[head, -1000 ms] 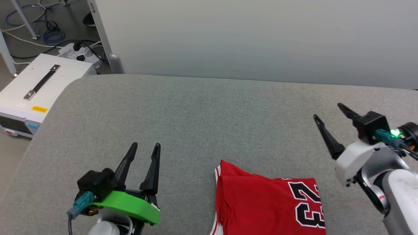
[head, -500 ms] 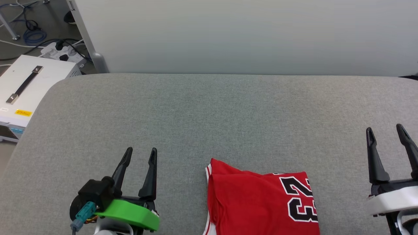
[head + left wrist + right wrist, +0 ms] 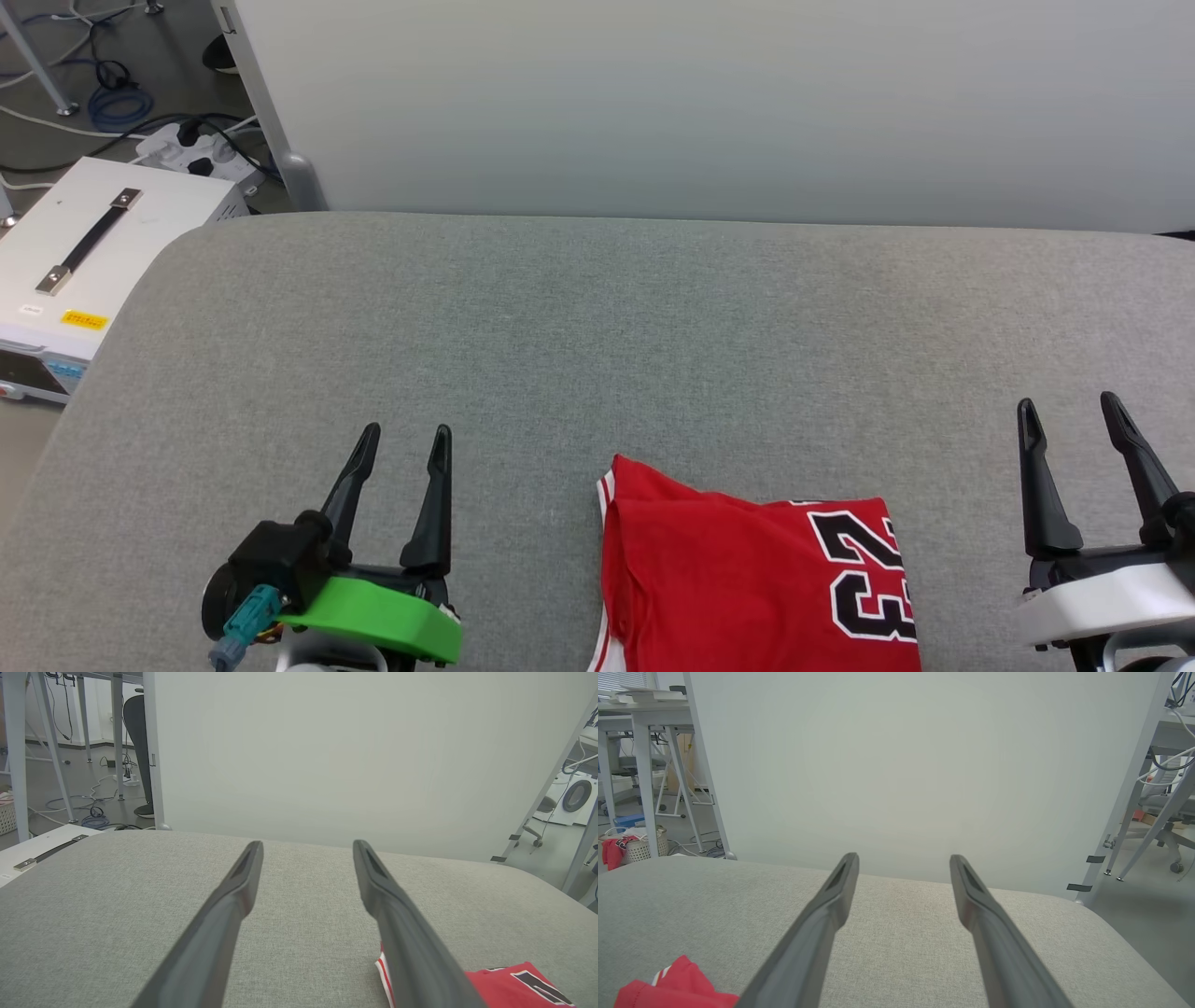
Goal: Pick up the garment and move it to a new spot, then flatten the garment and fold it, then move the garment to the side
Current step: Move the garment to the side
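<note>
Your left hand (image 3: 406, 431) is over the grey worktop (image 3: 607, 317) at the lower left, opened wide and holding nothing. Your right hand (image 3: 1068, 403) is at the lower right, also wide and empty. You find the shirt (image 3: 738, 579) between them, folded and lying flat on the near part of the worktop, apart from both hands. It is red, with a black number outlined in white facing up. Behind the worktop stands a pale panel (image 3: 700, 103).

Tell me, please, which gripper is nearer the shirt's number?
Right. The right gripper sits just right of the number; the left gripper lies left of the whole shirt.
</note>
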